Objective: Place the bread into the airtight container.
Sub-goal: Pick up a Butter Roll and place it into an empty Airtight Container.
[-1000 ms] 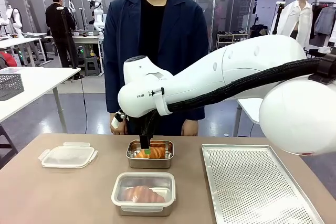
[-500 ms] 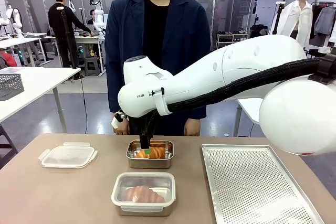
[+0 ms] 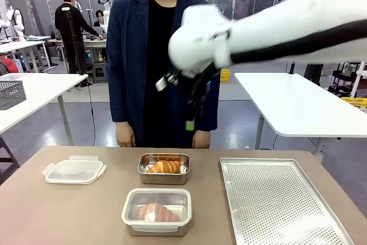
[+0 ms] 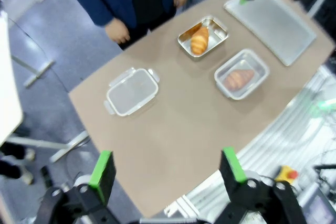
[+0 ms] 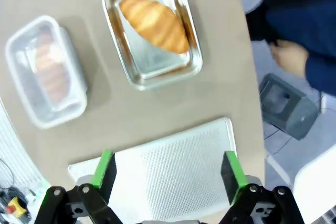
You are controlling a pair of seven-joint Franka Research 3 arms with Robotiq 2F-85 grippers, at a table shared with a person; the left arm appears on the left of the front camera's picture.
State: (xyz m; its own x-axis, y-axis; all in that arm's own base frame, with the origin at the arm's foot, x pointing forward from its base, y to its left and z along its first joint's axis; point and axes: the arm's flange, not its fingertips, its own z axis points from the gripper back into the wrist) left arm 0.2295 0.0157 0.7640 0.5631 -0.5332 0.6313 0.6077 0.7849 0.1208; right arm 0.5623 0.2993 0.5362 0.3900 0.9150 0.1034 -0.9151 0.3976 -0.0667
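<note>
A croissant [image 3: 164, 167] lies in the open steel container [image 3: 142, 171] at the table's far middle; the right wrist view shows the croissant [image 5: 154, 23] in that container [image 5: 137, 75] too. My right gripper [image 3: 191, 123] hangs high above it, open and empty [image 5: 167, 169]. A second croissant [image 3: 156, 213] sits in the lidded container [image 3: 129, 217] near the front edge. High over the table, my left gripper [image 4: 167, 170] is open and empty, looking down on both containers [image 4: 219, 27] [image 4: 257, 62].
A clear clip-on lid [image 3: 74, 170] lies at the table's left. A perforated metal tray [image 3: 281, 205] fills the right side. A person stands at the far edge, hands [image 3: 200, 139] hanging by the table.
My right arm has lifted up and to the right, away from the steel container. The croissant stays in that container. Before, the gripper was down at it.
</note>
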